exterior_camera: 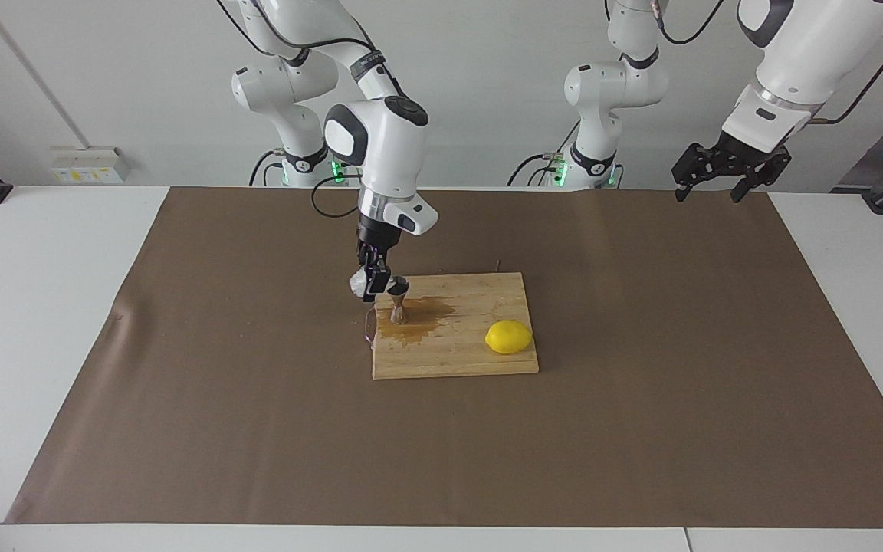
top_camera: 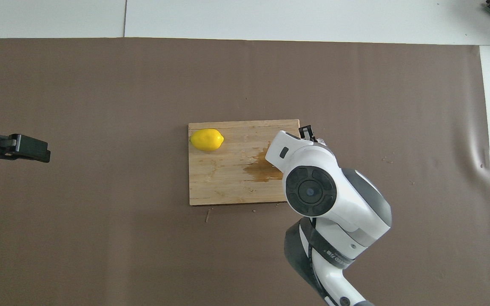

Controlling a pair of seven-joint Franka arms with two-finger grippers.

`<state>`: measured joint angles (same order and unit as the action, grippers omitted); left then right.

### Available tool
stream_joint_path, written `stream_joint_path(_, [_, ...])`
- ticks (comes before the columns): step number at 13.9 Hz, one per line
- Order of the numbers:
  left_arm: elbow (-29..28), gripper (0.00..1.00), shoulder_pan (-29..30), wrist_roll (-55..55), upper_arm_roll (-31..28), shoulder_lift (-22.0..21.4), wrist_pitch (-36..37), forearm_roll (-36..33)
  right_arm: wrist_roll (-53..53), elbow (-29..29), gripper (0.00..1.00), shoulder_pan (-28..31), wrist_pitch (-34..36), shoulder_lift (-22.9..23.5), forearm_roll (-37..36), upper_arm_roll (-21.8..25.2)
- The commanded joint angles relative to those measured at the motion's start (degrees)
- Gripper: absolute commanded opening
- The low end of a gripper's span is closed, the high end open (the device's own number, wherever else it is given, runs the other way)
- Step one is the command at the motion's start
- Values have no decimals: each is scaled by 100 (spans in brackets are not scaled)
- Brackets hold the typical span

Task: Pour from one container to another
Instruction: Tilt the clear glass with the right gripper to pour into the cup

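The right gripper (exterior_camera: 375,286) clenches the tilted glass cup (exterior_camera: 358,284) just at nine o'clock of the jigger (exterior_camera: 398,300) on the cutting board (exterior_camera: 480,356); a brown puddle (exterior_camera: 417,323) suggests pouring is nearly done; the left gripper (exterior_camera: 721,170) waits, fingers spread.

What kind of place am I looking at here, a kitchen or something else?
Most likely a robotics lab staged as a bar or kitchen counter. Two white robot arms stand at a table under brown paper, where a wooden cutting board carries a lemon and a metal jigger in spilled liquid.
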<state>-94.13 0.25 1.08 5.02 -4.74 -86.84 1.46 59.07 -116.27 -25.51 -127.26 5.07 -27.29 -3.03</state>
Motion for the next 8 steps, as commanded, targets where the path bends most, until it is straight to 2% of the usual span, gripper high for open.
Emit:
stream_joint_path(1, [-158,100,10,59,-1,-168,35,-6,-62,78,0,160,-62,20,408,-40])
stream_joint_path(8, [-158,100,10,59,-10,-168,35,-6,8,201,0,503,-27,38,1041,-40])
